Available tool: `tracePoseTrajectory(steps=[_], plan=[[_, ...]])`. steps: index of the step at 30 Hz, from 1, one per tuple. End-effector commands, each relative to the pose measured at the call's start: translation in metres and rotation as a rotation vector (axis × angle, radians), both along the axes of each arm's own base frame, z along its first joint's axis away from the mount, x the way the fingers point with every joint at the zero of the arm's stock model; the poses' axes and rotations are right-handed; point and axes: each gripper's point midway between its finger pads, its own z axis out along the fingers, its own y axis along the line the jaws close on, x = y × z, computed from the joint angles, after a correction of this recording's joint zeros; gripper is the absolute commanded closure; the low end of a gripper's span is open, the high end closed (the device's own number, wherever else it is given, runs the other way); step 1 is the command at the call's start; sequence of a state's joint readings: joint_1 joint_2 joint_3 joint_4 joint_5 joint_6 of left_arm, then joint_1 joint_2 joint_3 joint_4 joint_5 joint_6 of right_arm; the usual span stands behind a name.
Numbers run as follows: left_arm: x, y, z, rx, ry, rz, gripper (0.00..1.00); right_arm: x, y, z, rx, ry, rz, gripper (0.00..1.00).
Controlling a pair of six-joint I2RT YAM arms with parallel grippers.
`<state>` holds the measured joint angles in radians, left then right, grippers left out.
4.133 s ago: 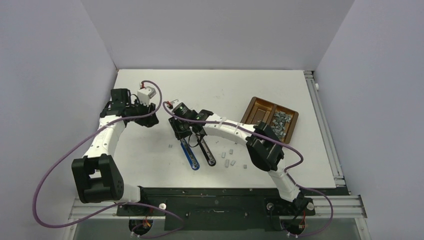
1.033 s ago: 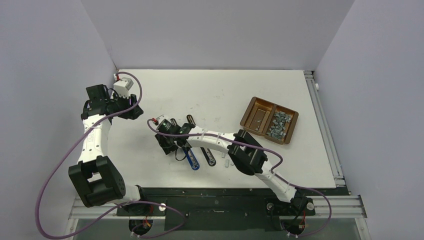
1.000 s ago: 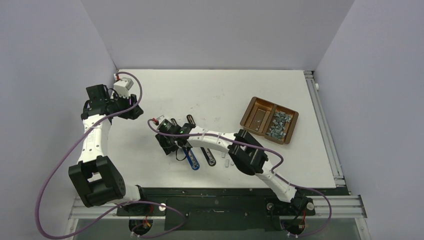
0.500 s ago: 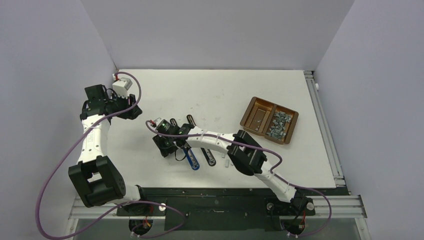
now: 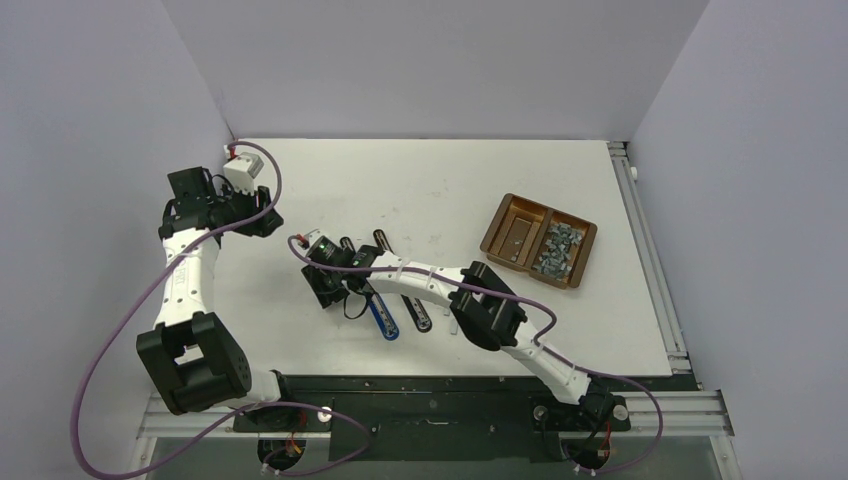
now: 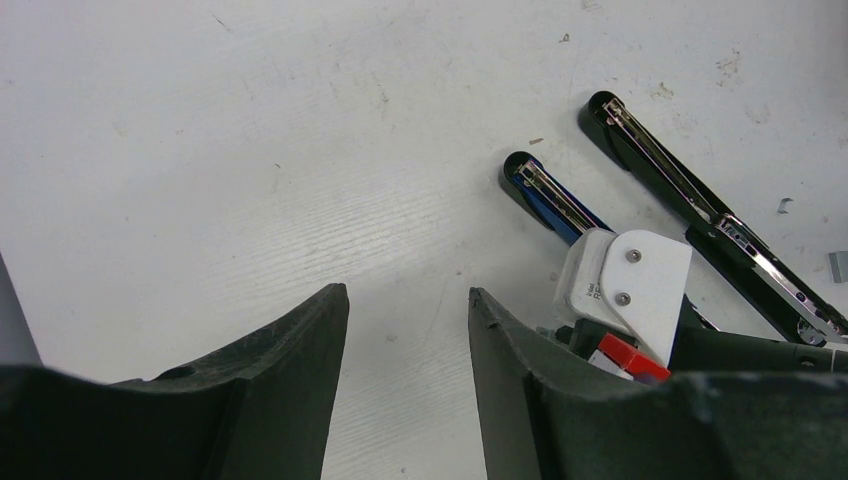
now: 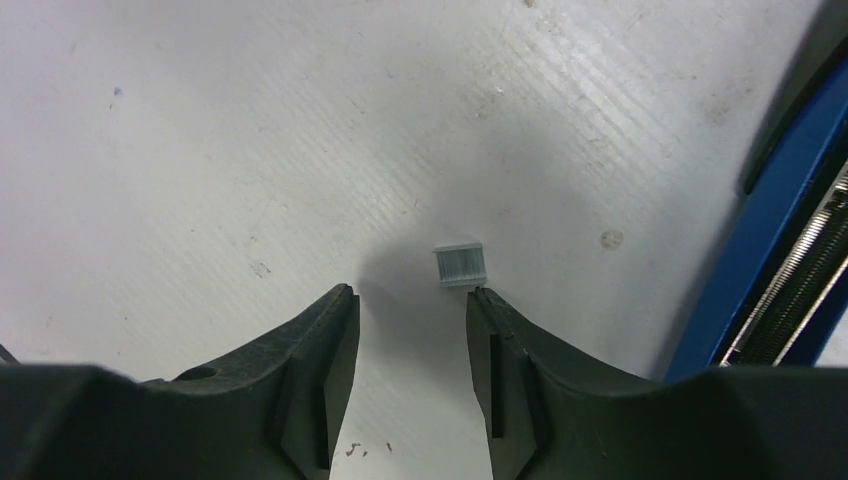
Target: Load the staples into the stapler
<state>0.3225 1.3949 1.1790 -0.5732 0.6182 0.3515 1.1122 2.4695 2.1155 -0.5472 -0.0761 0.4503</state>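
The top external camera looks down from high above and behind the arm bases, taking in the whole table (image 5: 450, 180). The left wrist camera looks down past the left gripper (image 6: 408, 295) from some height, the blue stapler (image 6: 555, 200) right of centre. The right wrist camera sits close over the tabletop behind the right gripper (image 7: 412, 295); the same blue stapler crosses its right edge.

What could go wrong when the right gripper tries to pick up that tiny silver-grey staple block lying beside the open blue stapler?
The tiny silver-grey staple block lies off-centre, just ahead of one finger of the open right gripper, so closing may push or flip it instead of pinching it. The open blue stapler lies close on that side; that finger could bump it and shift its magazine.
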Motion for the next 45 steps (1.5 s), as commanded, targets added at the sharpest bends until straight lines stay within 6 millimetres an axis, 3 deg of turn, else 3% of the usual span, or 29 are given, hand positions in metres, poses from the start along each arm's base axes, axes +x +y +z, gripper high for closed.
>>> tracePoseTrajectory(steps=[1, 16, 29, 39, 45], plan=[[0.010, 0.004, 0.033, 0.028, -0.105, -0.010, 0.55, 0.017, -0.005, -0.003, -0.032, -0.046, -0.055, 0.56], [0.013, 0.008, 0.035, 0.036, -0.114, -0.002, 0.55, 0.030, -0.009, -0.009, -0.052, -0.096, -0.071, 0.61], [0.013, 0.007, 0.039, 0.035, -0.121, -0.001, 0.55, 0.015, -0.019, -0.019, -0.131, -0.158, -0.008, 0.71], [0.012, 0.006, 0.043, 0.028, -0.126, -0.003, 0.55, 0.008, -0.017, -0.009, -0.144, -0.219, 0.022, 0.82], [0.011, 0.004, 0.049, 0.026, -0.140, -0.006, 0.55, 0.012, -0.017, 0.018, -0.082, -0.203, -0.003, 0.84]])
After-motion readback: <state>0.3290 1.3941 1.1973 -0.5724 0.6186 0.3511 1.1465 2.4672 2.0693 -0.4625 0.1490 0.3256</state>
